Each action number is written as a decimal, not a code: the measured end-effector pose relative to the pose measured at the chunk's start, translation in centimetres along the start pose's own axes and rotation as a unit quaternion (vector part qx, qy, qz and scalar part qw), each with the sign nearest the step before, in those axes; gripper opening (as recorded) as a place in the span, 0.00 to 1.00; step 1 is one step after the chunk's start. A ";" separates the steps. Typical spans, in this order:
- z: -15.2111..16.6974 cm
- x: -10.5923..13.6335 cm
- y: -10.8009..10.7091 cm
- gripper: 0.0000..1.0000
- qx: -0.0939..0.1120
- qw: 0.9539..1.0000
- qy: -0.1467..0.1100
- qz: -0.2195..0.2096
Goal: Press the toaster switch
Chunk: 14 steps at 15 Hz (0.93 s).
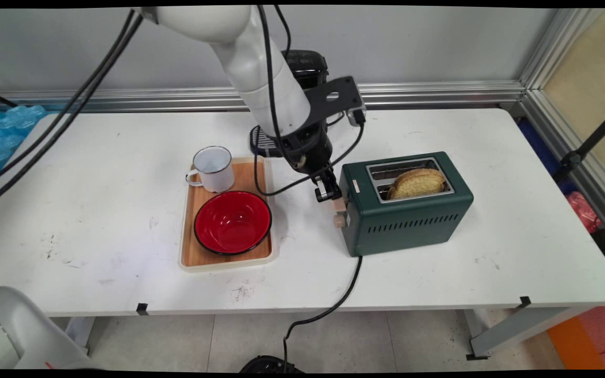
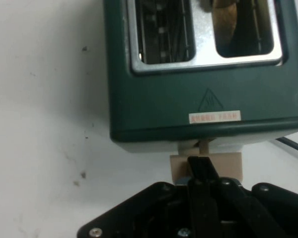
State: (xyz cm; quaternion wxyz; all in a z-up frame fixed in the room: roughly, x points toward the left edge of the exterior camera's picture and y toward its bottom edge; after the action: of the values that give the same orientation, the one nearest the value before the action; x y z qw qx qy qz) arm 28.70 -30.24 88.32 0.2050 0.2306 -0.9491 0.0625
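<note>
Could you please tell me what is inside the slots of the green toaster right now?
Toast stands up out of one slot of the toaster. In the hand view the other slot shows only bare wire guides; the slots' depths are hidden.

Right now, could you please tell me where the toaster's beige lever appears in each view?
Main view: the beige lever sits on the green toaster's left end, just under the gripper.
Hand view: the lever is at bottom centre, below the toaster's edge, with the gripper's fingers over it.
Shared landmark: the toaster's pale warning label.
</note>
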 end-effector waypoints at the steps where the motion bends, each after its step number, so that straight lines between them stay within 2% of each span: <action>1: 0.3 0.0 0.0 0.00 0.000 1.000 -0.002 0.000; 14: 2.9 -0.3 0.1 0.00 -0.004 1.000 -0.017 -0.007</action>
State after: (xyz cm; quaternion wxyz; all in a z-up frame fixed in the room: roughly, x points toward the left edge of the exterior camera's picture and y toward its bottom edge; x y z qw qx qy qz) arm 27.85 -30.65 85.55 0.1902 0.2375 -0.9511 0.0534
